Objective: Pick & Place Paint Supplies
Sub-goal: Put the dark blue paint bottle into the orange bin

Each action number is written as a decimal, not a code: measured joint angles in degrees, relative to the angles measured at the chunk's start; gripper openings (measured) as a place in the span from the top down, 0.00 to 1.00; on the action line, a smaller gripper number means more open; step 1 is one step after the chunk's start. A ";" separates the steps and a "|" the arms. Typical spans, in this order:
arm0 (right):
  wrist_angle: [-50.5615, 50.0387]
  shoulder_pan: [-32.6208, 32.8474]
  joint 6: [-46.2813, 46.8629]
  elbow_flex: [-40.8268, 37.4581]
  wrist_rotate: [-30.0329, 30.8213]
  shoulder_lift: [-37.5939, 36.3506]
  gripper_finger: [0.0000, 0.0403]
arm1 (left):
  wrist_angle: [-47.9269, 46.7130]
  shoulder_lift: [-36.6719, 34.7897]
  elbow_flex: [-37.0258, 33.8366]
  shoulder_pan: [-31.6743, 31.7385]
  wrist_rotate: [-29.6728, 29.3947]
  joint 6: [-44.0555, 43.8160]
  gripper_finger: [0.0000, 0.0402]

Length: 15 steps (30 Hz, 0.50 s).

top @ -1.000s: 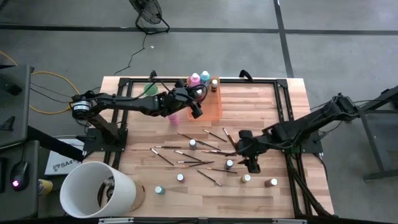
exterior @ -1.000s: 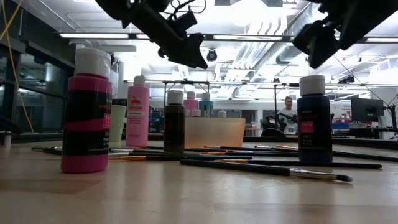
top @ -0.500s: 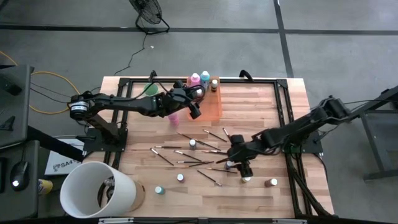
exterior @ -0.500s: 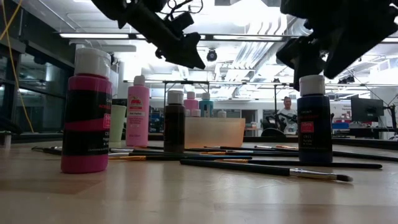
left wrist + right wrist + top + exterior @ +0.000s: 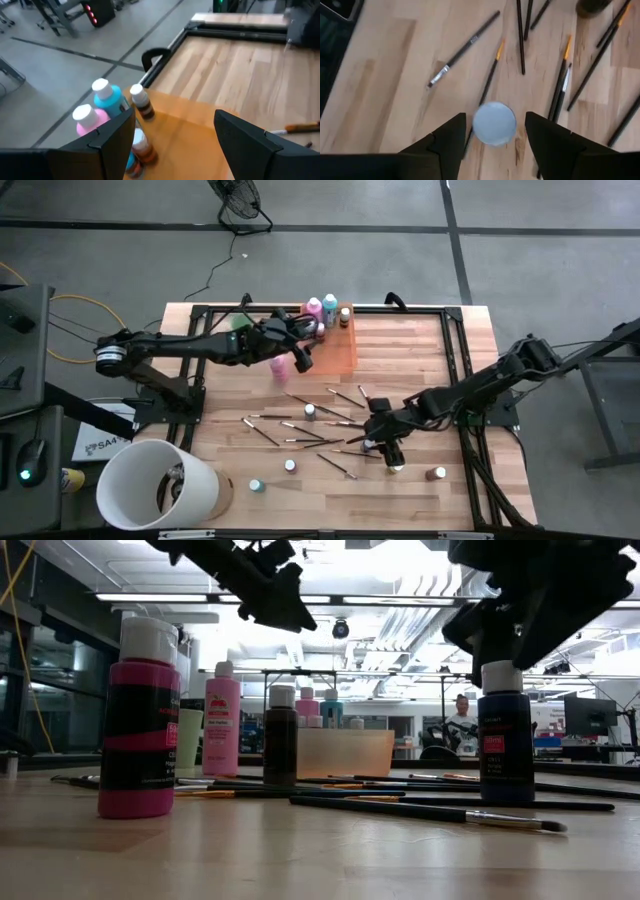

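I am lowering the right gripper (image 5: 492, 137), jaws open, astride a pale-capped bottle (image 5: 494, 123) standing among the brushes (image 5: 330, 425) mid-table. Next: descend, then close. The left gripper (image 5: 172, 140) is hovering open over the tray (image 5: 200, 137).

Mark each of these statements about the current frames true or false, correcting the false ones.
1. The right gripper is open, its fingers either side of a pale-capped small bottle. True.
2. The left gripper holds a pink bottle. False: it is open and empty, above the orange tray.
3. A pink bottle and a teal bottle stand beside the tray's edge. True.
4. All brushes are stowed in the tray. False: they lie scattered on the wooden table.
5. A large white bucket sits by the table's corner on the left arm's side. True.
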 joint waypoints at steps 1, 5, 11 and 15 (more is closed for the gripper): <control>0.69 0.09 0.00 0.02 -0.05 0.48 0.51 | 0.91 -0.66 -0.81 0.00 0.42 -0.24 0.34; 1.60 0.71 -0.19 0.03 0.55 2.55 0.51 | 4.67 -4.34 -5.85 0.00 0.87 -1.98 0.34; 2.32 1.08 1.06 0.07 1.53 2.99 0.51 | 8.34 -9.76 -12.12 -0.16 2.55 -4.68 0.34; 2.84 1.08 2.45 0.04 1.25 2.88 0.51 | 8.44 -11.78 -13.89 -1.92 2.75 -4.95 0.34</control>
